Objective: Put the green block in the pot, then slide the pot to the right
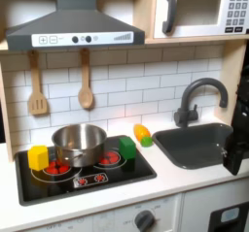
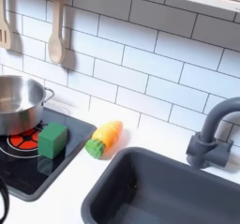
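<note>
Plainly, no readable writing but the microwave's 01:30; green block (image 2: 52, 139) sits beside pot (image 2: 19, 101).

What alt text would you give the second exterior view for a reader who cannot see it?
A shiny silver pot sits on a black toy stovetop, with a green block beside it, apart from the pot. A yellow-orange toy lies on the white counter between stove and dark sink; a wooden spoon hangs on the tiled wall.

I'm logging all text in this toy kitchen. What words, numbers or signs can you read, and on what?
Microwave display, top right in the first exterior view: light digits, reading 01:30.
Microwave keypad: button marks, too small to read.
Range hood panel: knob markings, unreadable.
Nothing legible in the second exterior view.
</note>
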Robot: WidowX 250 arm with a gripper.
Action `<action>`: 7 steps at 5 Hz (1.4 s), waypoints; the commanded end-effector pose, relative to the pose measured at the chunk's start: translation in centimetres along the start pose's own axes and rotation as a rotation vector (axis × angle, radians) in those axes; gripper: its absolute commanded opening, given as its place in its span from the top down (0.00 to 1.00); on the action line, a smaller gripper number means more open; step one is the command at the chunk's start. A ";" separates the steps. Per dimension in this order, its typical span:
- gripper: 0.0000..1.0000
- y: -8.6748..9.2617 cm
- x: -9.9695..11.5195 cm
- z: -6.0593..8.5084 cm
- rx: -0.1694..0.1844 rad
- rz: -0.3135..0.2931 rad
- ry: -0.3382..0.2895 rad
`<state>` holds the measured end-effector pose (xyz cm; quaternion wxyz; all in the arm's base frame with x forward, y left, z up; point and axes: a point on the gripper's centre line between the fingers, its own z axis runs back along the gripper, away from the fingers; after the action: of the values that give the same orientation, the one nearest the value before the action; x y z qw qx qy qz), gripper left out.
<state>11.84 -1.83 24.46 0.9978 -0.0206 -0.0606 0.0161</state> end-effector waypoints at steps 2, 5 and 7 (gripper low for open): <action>0.00 0.7 1.6 -0.2 0.020 0.011 -0.014; 0.00 2.7 6.1 -1.5 0.051 -0.007 -0.025; 0.00 3.5 8.6 -1.9 0.063 -0.023 -0.052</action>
<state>20.52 1.84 23.43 0.9963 0.0121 -0.0851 0.0033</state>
